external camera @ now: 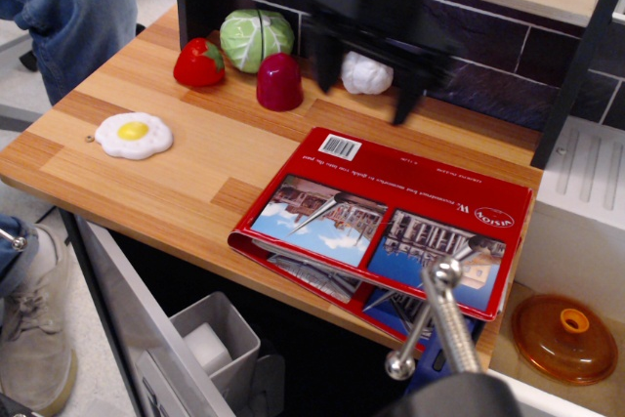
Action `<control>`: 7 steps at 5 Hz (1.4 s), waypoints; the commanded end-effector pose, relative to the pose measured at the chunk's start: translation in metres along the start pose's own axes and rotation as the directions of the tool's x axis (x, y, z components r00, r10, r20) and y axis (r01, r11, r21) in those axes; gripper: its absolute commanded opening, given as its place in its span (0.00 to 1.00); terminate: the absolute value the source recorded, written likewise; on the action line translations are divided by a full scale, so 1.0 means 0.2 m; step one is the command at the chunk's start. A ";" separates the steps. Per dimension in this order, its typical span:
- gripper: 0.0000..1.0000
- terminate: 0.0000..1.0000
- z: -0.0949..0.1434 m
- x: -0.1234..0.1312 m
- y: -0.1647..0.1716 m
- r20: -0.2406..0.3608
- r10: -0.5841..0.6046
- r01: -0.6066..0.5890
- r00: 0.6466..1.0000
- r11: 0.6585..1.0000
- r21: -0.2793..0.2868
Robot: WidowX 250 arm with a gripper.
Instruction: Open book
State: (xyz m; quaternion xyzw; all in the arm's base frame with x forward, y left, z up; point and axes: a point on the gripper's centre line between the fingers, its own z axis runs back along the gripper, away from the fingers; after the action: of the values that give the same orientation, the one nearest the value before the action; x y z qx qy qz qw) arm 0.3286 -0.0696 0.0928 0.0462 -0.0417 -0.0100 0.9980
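- The book (pixel 386 224) lies flat and shut on the right part of the wooden counter (pixel 186 183), red cover up, with two building photos, a barcode near its far left corner and a white logo at its right end.
- Its near edge hangs past the front of the counter, and some loose or inner pages stick out from under the cover there (whether they are bent I cannot tell).
- The gripper (pixel 361 80) is above the back of the counter, just beyond the book's far edge and clear of it; it is badly motion-blurred.
- Its two dark fingers (pixel 407 95) point down with a wide gap between them, and nothing is held.
- Progress, as I judge it: the cover is not yet lifted, so the opening itself is all still to do. What is left is to come down at an edge of the cover, catch it, and swing it over.
- The overhanging near edge looks like the easiest place to get under the cover, though the arm is on the far side of it now.
- Behind the book stand a dark red rounded toy (pixel 279 82), a red strawberry-like toy (pixel 198 62), a green cabbage (pixel 256 39) and a white garlic-like piece (pixel 368 72), all well apart from the book.
- A toy fried egg (pixel 134 134) sits toward the left edge of the counter.
- In the foreground a metal clamp handle (pixel 437 314) partly covers the book's near right corner.
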 end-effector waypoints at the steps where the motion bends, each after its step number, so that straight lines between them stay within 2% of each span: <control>1: 1.00 0.00 0.11 -0.07 -0.33 0.036 0.083 -0.085 0.996 0.995 0.055; 2: 1.00 0.00 0.01 -0.10 -0.49 0.050 0.089 -0.095 0.995 0.986 0.139; 4: 1.00 0.00 -0.16 -0.09 -0.57 0.071 0.071 -0.086 0.995 0.968 0.237; 5: 1.00 0.00 -0.22 -0.10 -0.52 0.068 0.065 -0.082 0.996 0.954 0.289; 6: 1.00 0.00 -0.21 -0.13 -0.43 0.060 0.037 -0.054 0.998 0.945 0.322; 7: 1.00 0.00 -0.16 -0.10 -0.37 0.032 -0.015 0.002 0.999 0.928 0.374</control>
State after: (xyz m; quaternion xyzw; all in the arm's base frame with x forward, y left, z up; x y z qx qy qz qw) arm 0.2980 -0.1525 0.0336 0.2377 -0.0383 -0.0275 0.9702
